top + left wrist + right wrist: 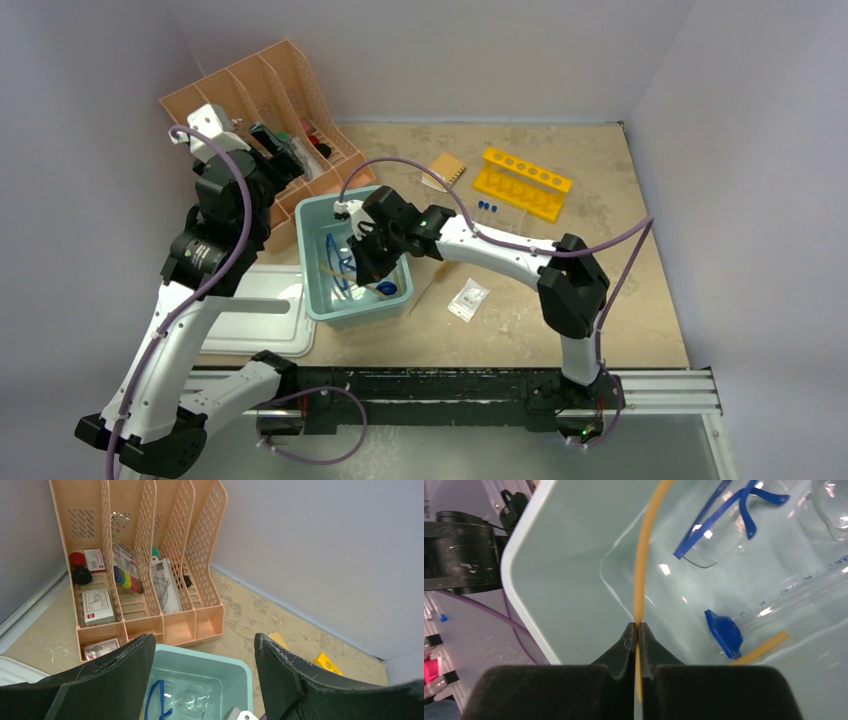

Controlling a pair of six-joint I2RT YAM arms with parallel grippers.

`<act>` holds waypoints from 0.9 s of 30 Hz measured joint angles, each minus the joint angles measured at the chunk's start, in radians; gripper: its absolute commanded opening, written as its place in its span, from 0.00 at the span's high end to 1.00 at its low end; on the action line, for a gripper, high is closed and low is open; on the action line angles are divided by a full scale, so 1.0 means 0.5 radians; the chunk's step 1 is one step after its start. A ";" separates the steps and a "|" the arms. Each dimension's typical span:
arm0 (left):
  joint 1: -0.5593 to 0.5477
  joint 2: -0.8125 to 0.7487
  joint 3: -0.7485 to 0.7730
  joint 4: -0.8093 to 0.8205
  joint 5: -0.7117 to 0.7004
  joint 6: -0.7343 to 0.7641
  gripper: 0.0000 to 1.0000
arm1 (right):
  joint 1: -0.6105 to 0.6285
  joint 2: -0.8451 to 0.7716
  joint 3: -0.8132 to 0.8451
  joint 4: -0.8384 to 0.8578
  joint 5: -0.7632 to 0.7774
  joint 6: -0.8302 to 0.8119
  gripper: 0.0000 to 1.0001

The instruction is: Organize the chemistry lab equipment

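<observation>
Top view: the right gripper (368, 262) is down inside the pale teal tub (318, 212) mid-worktop, and the left gripper (285, 150) hangs up by the peach file organiser (250, 85). A yellow rack (522, 182), three small blue items (486, 206) and a small packet (468, 299) lie on the worktop, right of the tub. Left wrist view: we see its jaws spread wide, holding nothing, above the tub's far edge, with the blue-rimmed goggles (157, 702) lying in the tub below. Right wrist view: jaws pressed together, pinching the amber rubber tubing (643, 555), which curves up along the tub wall. The clear cylinder with its blue hexagonal base (723, 630) lies on its side just beside it. We judge the step as dropping the tubing into the tub, goggles and cylinder already in. The next move calls for parting the right jaws and lifting straight out without dragging the tubing.
</observation>
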State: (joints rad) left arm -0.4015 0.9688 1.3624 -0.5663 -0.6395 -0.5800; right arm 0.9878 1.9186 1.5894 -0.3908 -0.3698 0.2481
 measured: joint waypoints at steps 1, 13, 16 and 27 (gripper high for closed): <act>0.000 0.001 0.000 0.000 0.000 0.000 0.28 | 0.001 0.002 0.000 0.014 -0.021 -0.002 0.80; 0.000 0.009 0.000 -0.001 0.009 0.000 0.26 | 0.001 -0.174 -0.051 0.144 0.055 0.105 0.38; 0.000 0.009 -0.005 -0.001 0.026 0.001 0.25 | -0.003 -0.407 -0.130 0.179 0.315 0.204 0.39; 0.000 0.005 -0.072 0.008 0.177 0.004 0.24 | -0.369 -0.938 -0.514 0.008 1.185 0.932 0.45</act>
State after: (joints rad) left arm -0.4015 0.9714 1.3266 -0.5625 -0.5510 -0.5781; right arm 0.8032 1.4494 1.3323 -0.3866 0.2226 0.7139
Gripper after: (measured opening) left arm 0.755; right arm 0.529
